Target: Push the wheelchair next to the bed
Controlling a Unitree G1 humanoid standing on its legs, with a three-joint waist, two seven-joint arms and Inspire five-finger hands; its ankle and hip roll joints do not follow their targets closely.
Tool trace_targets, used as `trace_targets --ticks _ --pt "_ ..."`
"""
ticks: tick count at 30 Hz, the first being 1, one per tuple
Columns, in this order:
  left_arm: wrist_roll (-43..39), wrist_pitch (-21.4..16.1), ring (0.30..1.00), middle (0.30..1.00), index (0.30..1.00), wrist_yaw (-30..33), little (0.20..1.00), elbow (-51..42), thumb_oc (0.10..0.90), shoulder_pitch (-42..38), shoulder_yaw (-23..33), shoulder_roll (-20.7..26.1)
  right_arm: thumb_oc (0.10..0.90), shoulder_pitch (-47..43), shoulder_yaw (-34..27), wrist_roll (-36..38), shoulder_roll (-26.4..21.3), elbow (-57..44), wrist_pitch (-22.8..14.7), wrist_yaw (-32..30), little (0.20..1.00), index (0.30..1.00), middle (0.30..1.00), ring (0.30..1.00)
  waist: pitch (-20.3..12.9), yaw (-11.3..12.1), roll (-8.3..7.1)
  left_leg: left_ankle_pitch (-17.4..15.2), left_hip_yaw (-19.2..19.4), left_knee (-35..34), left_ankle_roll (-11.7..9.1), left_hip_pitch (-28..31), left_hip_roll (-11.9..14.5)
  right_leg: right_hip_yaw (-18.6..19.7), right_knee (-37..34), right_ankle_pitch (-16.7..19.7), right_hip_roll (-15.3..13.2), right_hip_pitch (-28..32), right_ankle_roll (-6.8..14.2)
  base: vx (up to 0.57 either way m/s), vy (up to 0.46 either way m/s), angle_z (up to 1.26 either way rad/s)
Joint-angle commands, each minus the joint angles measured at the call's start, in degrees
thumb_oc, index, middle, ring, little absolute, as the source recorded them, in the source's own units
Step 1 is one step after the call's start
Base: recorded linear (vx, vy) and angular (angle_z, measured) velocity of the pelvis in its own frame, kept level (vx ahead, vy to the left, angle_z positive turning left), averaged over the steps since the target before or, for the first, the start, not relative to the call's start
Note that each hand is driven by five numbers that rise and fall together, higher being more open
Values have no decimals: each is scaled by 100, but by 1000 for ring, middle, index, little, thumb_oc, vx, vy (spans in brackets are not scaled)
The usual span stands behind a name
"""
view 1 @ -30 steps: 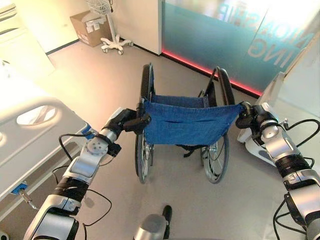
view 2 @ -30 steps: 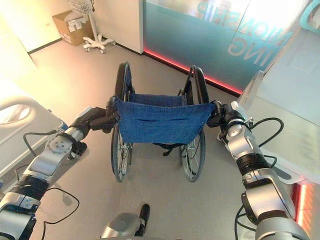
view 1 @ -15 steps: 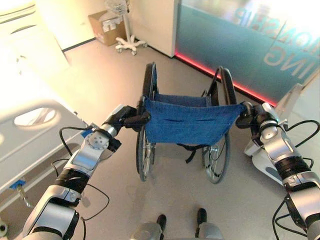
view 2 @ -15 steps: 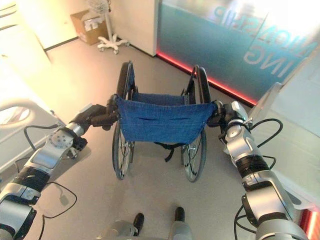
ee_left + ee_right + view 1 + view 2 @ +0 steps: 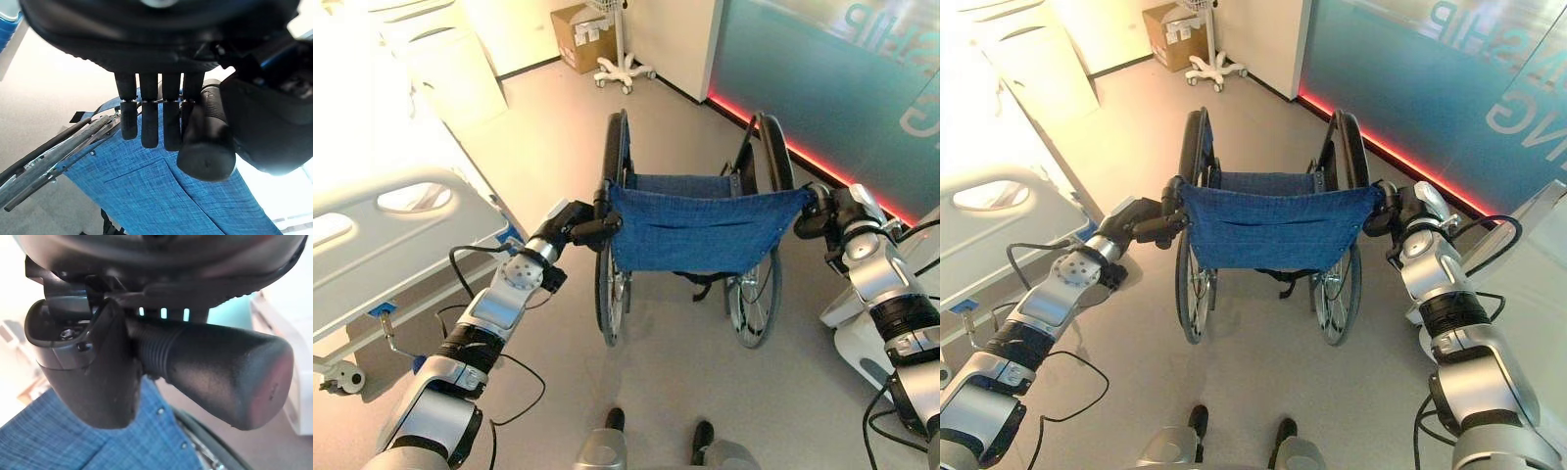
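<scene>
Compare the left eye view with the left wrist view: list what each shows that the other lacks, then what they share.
Left eye view alone: the bed on the robot's left, the cardboard box, the wheeled stand, and the right hand on its push handle. Left wrist view alone: the end of the left push handle up close. Shared: the left hand curled round that handle, and the wheelchair's blue backrest.

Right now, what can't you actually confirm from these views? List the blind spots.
- Wheelchair seat, footrests and front casters: hidden behind the blue backrest in both eye views.
- Bed: cut off by the eye views' left edge and washed out by glare, so its full extent is unclear.
- Right hand: fingers hidden behind the push handle in the right wrist view.
- Left hand: contact with its handle hidden by the hand's own bulk in the left wrist view.
</scene>
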Motion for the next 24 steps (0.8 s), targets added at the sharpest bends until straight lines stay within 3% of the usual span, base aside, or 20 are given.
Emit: trace_targets --ticks 1,3,5,6,7,8,11,15,17,19,22,24 --pt "644 187 300 300 300 196 300 384 400 314 -10 61 400 69 1084 -859 -221 -759 -1084 966 300 300 300 300 -118 -105 -199 662 -16 864 -165 -25 578 -39 475 -88 -163 -193 -328 125 -238 13" --pt "639 112 300 300 300 137 300 398 400 434 7 26 400 60 1156 -896 -272 -638 -1179 1021 300 300 300 300 -98 -89 -294 928 245 1458 -141 -234 695 -152 368 -47 -142 -45 -410 190 -357 17" --pt "619 53 300 300 300 113 300 387 400 516 4 0 400 45 1197 -913 -296 -523 -1245 990 300 300 300 300 -89 -48 -338 959 383 1815 -112 -439 676 -195 315 -43 -100 70 -464 191 -298 36" --pt "621 54 300 300 300 47 300 359 400 556 3 -8 400 31 1209 -934 -279 -461 -1261 1002 300 300 300 300 -64 41 -360 927 369 1993 -68 -658 524 -179 273 -43 -66 191 -485 257 -228 34" --pt "692 61 300 300 300 2 300 328 400 618 18 -46 400 -63 1285 -1032 -208 -274 -1355 997 300 300 300 300 -23 204 -321 725 397 1928 39 -892 84 -157 225 -72 53 359 -471 265 -224 20" --pt "697 64 300 300 300 4 300 325 400 625 22 -48 400 -79 1296 -1033 -197 -250 -1364 996 300 300 300 300 -5 219 -313 704 412 1931 44 -890 67 -147 230 -90 65 386 -467 332 -203 -3" --pt "753 5 300 300 300 -76 300 292 400 716 64 -3 400 -260 1356 -953 -131 -145 -1251 1032 300 300 300 300 37 495 -106 947 669 1265 -3 -1207 -386 -130 151 -284 479 749 -485 295 -108 -15" --pt "728 2 300 300 300 -91 300 211 400 859 145 100 400 -295 1326 -797 -193 -152 -1399 1161 300 300 300 300 -83 700 4 989 958 508 43 -1198 -632 -160 78 -463 709 1054 -457 347 -25 -22" --pt "727 -7 300 300 300 -90 300 201 400 886 161 109 400 -290 1320 -808 -201 -142 -1452 1188 300 300 300 300 -116 732 4 958 1033 422 71 -1179 -666 -185 74 -500 720 1107 -451 266 31 -21" --pt "753 -46 300 300 300 -83 300 115 400 942 216 147 400 -348 1353 -861 -230 -93 -1572 1267 300 300 300 300 -232 843 -36 654 1240 266 283 -1102 -784 -262 125 -606 694 1192 -439 333 82 -26" --pt "682 -71 300 300 300 -47 300 50 400 1000 260 217 400 -224 1279 -859 -128 -91 -1638 1222 300 300 300 300 -317 974 -204 346 941 348 538 -1018 -997 -261 440 -472 532 1173 -234 312 75 -10" --pt "751 -88 300 300 300 -114 300 -37 400 1042 344 273 400 -133 1250 -905 -140 -111 -1678 1236 300 300 300 300 -350 1024 -250 299 826 199 659 -864 -1002 -261 987 -253 447 1031 -65 279 65 -11"
